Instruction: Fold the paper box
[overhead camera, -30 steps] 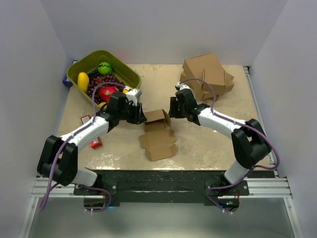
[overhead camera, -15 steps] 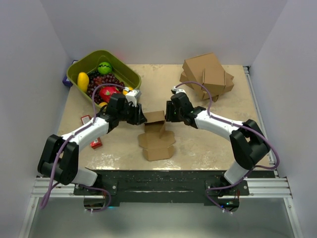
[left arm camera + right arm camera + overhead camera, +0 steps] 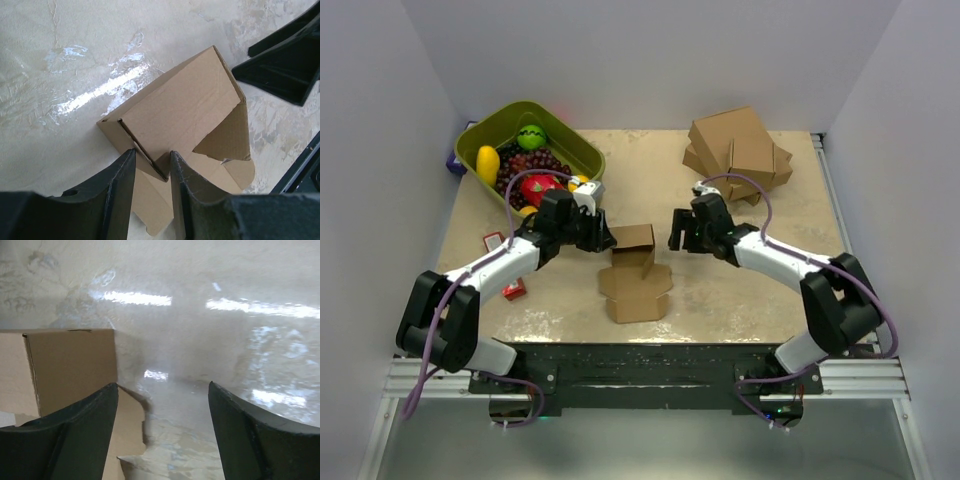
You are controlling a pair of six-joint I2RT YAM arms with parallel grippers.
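L pincer (image 3: 151,161) clenched on upright wall of paper box (image 3: 185,105), ctr of desk (image 3: 740,295), flaps flat in front. R pincer (image 3: 162,390) released, just beside box. Green bin (image 3: 492,122) far left w/ grapes (image 3: 542,162), other fruit.

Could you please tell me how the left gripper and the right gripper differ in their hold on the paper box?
The left gripper is shut, pinching a raised wall of the paper box; the right gripper is open over bare table, holding nothing. The left is at the box's left side, the right off its right side. Both hang low.
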